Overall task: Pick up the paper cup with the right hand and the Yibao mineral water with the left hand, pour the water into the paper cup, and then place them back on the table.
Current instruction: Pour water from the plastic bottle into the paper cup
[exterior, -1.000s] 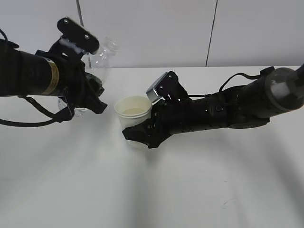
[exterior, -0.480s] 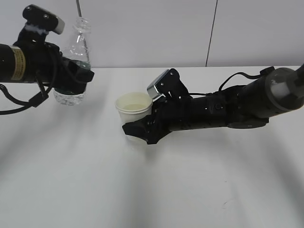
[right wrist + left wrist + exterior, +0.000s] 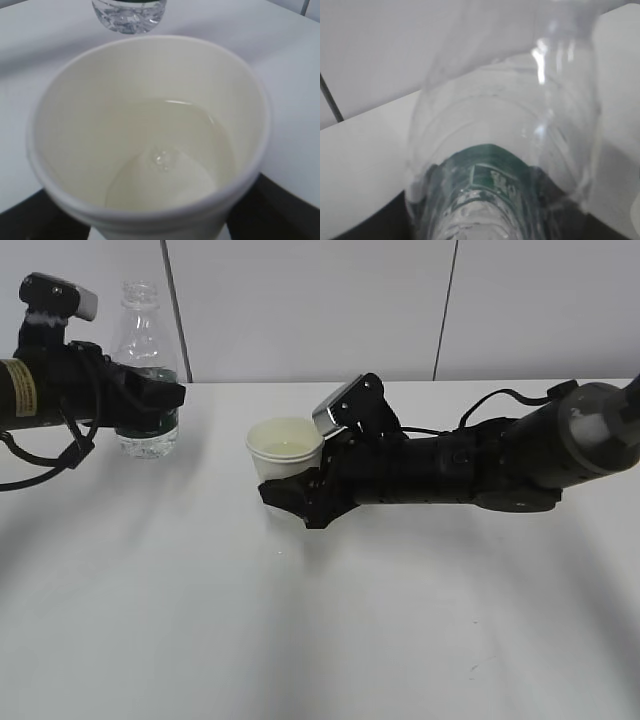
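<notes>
The Yibao mineral water (image 3: 143, 360) is upright at the far left, a clear capless bottle with a dark green label (image 3: 490, 172). My left gripper (image 3: 160, 400) is shut on it at the label band. Its base is at or above the table (image 3: 300, 640); I cannot tell which. The white paper cup (image 3: 285, 450) is near the middle with water in its bottom (image 3: 165, 175). My right gripper (image 3: 292, 502) is shut around the cup's lower wall, hiding its base. In the right wrist view the bottle base (image 3: 129, 12) shows beyond the cup's rim (image 3: 150, 42).
A pale wall with dark vertical seams (image 3: 445, 310) runs behind the table's back edge. The right arm (image 3: 500, 460) lies low across the table's right side. Loose cables (image 3: 40, 470) hang under the left arm.
The left arm has swung the bottle from tilted to upright and moved it left. The cup has risen a little with the right gripper.
</notes>
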